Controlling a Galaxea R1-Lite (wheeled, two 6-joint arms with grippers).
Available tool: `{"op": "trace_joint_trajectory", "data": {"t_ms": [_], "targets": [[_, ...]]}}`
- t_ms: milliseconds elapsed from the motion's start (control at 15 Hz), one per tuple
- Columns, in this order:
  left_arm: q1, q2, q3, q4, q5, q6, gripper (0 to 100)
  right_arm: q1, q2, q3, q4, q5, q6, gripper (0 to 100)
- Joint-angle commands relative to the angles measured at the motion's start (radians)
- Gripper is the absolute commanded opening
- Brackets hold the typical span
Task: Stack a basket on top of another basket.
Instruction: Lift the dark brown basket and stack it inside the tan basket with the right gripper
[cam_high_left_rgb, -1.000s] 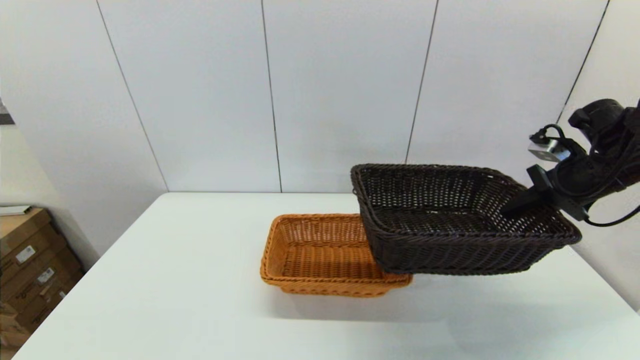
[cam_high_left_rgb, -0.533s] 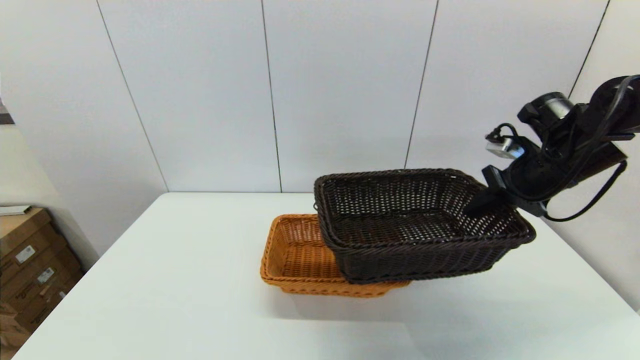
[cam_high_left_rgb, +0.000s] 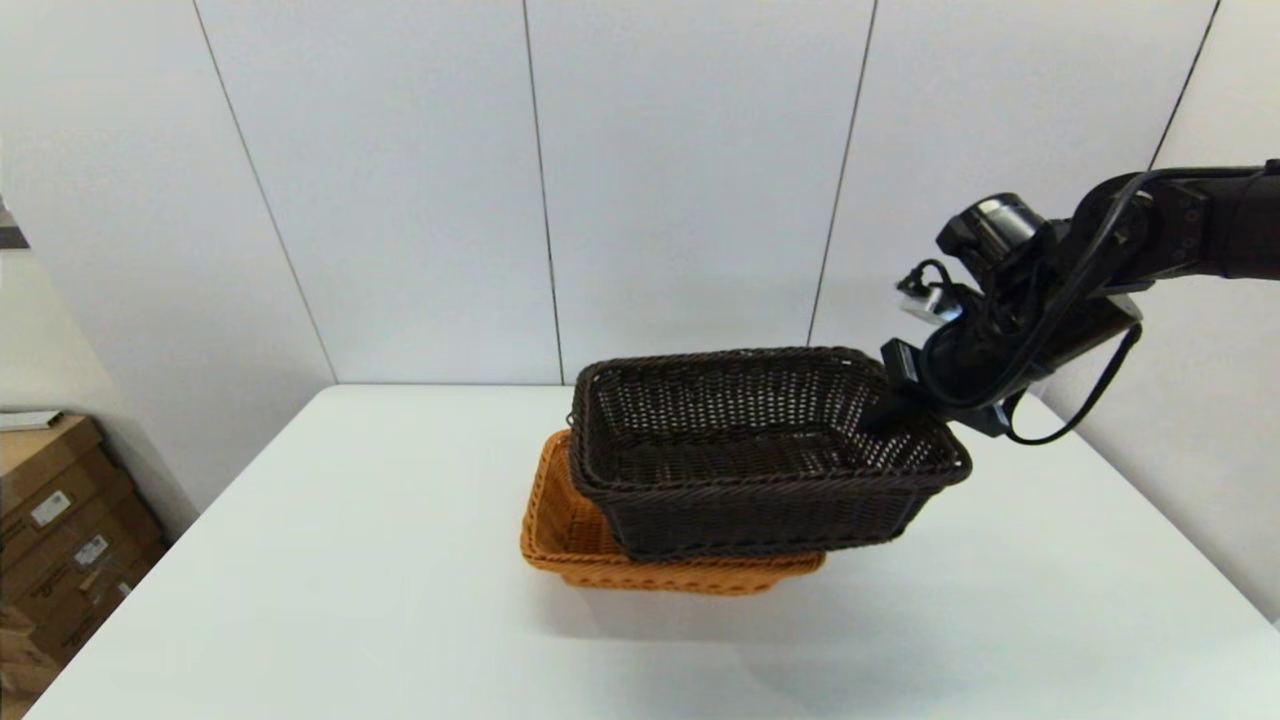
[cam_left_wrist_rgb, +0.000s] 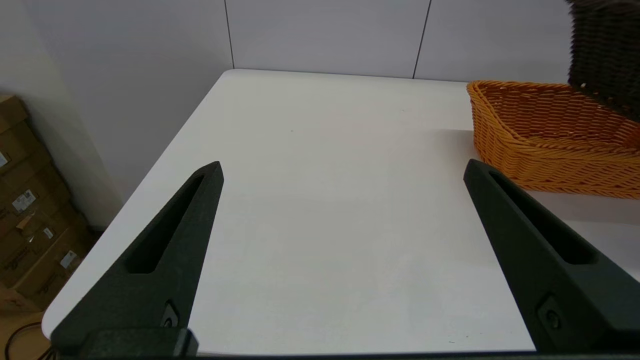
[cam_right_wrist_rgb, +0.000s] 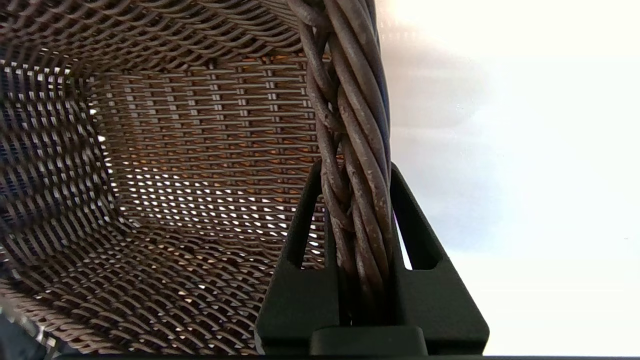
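The dark brown basket (cam_high_left_rgb: 750, 450) hangs in the air above the orange-tan basket (cam_high_left_rgb: 560, 530), covering most of it and shifted a little to the right. My right gripper (cam_high_left_rgb: 885, 412) is shut on the dark basket's braided rim (cam_right_wrist_rgb: 350, 150) at its right end, one finger inside and one outside. The orange-tan basket (cam_left_wrist_rgb: 545, 135) rests on the white table. In the left wrist view my left gripper (cam_left_wrist_rgb: 342, 170) stands open over bare table, to the left of both baskets, with a corner of the dark basket (cam_left_wrist_rgb: 605, 50) showing above the orange one.
The white table (cam_high_left_rgb: 350, 560) has bare surface in front and to the left of the baskets. Grey wall panels (cam_high_left_rgb: 680, 180) close the back and right. Cardboard boxes (cam_high_left_rgb: 60, 520) stand on the floor beyond the table's left edge.
My right gripper has carried the dark brown basket leftward and slightly lower, from right of the orange-tan basket to over most of it. The orange-tan basket has not moved.
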Motion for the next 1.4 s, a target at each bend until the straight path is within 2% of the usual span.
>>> {"op": "trace_joint_trajectory", "data": {"t_ms": [67,267,667,1000,1200,1400], "targets": [[0.000,0.000,0.000,0.000,0.001,-0.001,100,0.038,0.038,-0.031,0.005,-0.021,0.050,0],[0.000,0.000,0.000,0.000,0.001,-0.001,100,0.076,0.060,-0.052,0.004,-0.056,0.083,0],[0.000,0.000,0.000,0.000,0.001,-0.001,100,0.131,0.075,-0.049,-0.061,-0.056,0.145,0],[0.000,0.000,0.000,0.000,0.001,-0.001,100,0.139,0.101,-0.049,-0.079,-0.055,0.165,0],[0.000,0.000,0.000,0.000,0.001,-0.001,100,0.137,0.115,-0.036,-0.148,-0.056,0.197,0],[0.000,0.000,0.000,0.000,0.001,-0.001,100,0.139,0.126,-0.036,-0.161,-0.055,0.199,0]]}}
